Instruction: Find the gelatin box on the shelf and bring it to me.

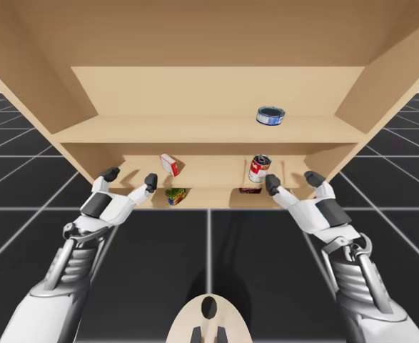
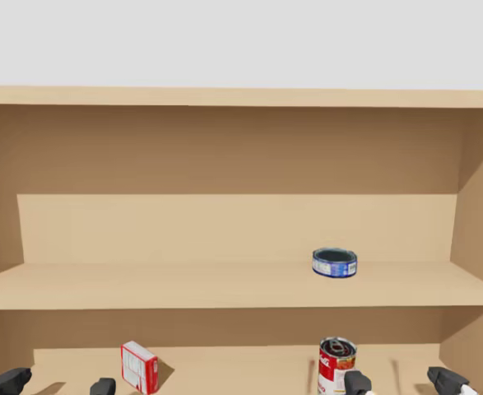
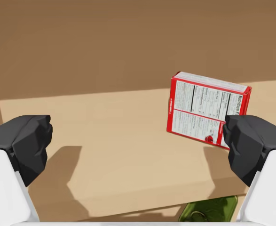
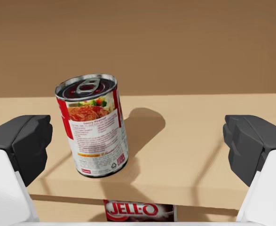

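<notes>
A small dark red box [image 4: 140, 210], the gelatin box, lies on the lowest shelf board under the red-and-white can [image 4: 93, 126]; in the high view this box [image 1: 250, 190] peeks out below the can [image 1: 259, 168]. My right gripper [image 4: 138, 141] is open at the shelf's front edge, with the can ahead of it toward one finger. A red-and-white box [image 3: 206, 109] stands tilted on the same board as the can, ahead of my open left gripper [image 3: 138, 141] near one fingertip. Both grippers [image 1: 130, 177] [image 1: 293, 181] hold nothing.
A flat blue can [image 1: 270, 116] [image 2: 334, 262] sits on the upper shelf at the right. A green item [image 1: 175, 194] [image 3: 208, 209] lies on the lowest board beneath the red-and-white box. The wooden shelf side walls [image 1: 380, 86] flank both arms.
</notes>
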Available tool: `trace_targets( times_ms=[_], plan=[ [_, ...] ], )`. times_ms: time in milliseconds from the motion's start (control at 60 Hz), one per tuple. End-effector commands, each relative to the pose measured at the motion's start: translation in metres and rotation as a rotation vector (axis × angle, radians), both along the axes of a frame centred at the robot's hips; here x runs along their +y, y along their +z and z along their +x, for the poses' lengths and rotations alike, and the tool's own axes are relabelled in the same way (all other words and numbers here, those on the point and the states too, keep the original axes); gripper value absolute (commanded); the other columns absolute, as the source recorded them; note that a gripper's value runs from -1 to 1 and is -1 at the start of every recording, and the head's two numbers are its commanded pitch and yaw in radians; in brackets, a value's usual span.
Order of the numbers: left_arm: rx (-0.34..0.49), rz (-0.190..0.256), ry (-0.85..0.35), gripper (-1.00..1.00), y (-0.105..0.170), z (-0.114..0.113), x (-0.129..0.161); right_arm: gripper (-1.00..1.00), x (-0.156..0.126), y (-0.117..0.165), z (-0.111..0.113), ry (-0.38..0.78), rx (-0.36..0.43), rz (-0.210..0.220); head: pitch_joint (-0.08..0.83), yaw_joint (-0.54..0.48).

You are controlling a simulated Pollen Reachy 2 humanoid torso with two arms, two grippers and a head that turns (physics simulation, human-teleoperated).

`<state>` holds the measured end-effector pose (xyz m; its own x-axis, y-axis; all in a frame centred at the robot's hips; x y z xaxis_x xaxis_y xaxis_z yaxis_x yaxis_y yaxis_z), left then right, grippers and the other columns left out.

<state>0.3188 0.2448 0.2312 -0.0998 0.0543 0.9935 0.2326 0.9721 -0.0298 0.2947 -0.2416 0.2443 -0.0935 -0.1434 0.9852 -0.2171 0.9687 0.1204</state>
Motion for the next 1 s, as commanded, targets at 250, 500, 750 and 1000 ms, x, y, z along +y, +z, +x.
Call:
trace_targets(
  times_ms=[250, 500, 750, 1000],
  plan=[
    [-0.006, 0.007, -0.005, -1.0, 0.0, -0.001, -0.002, -1.0, 0.001, -0.004, 0.001, -0.041, -0.018, 0.0, 0.121, -0.03],
    [-0.013, 0.011, -0.013, -1.0, 0.001, -0.003, -0.002, -1.0, 0.002, -0.007, 0.002, -0.043, -0.018, -0.034, 0.267, 0.03],
    [-0.015, 0.014, -0.023, -1.0, 0.001, -0.004, -0.003, -1.0, 0.002, -0.009, 0.002, -0.033, -0.008, -0.059, 0.379, 0.14],
    [-0.024, 0.013, -0.049, -1.0, 0.005, -0.011, -0.011, -1.0, 0.004, -0.01, 0.002, -0.029, -0.006, -0.079, 0.421, 0.2]
  ],
)
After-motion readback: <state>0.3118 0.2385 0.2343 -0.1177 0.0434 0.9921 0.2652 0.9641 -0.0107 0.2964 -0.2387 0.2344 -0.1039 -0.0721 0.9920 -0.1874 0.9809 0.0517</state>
